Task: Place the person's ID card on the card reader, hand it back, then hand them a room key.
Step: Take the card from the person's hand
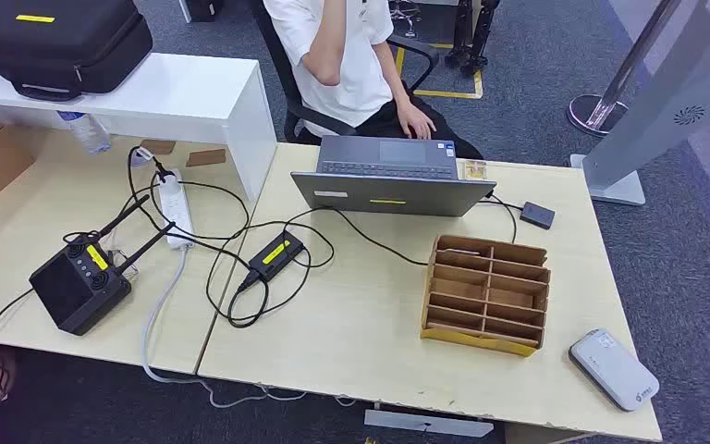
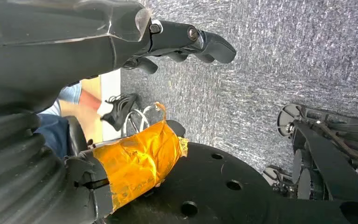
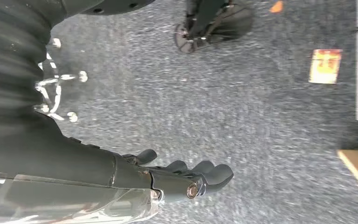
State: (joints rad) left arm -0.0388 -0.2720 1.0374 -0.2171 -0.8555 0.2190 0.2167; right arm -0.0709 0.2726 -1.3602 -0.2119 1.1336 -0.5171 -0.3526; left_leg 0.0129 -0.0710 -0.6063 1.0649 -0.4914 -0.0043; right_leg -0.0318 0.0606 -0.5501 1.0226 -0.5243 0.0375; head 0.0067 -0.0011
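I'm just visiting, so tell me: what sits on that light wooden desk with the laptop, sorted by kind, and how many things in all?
Grey open laptop: 1
Brown cardboard slotted organiser box: 1
White-grey rounded card reader: 1
Small dark square device on a cable: 1
Black power adapter with yellow label: 1
Small card beside the laptop: 1
Total: 6

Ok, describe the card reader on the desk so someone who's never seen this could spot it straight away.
Start at the open grey laptop on the light wooden desk. Past the laptop's right corner a black cable leads to the card reader, a small dark flat pad. It is far smaller than the wooden slotted organizer nearer the robot.
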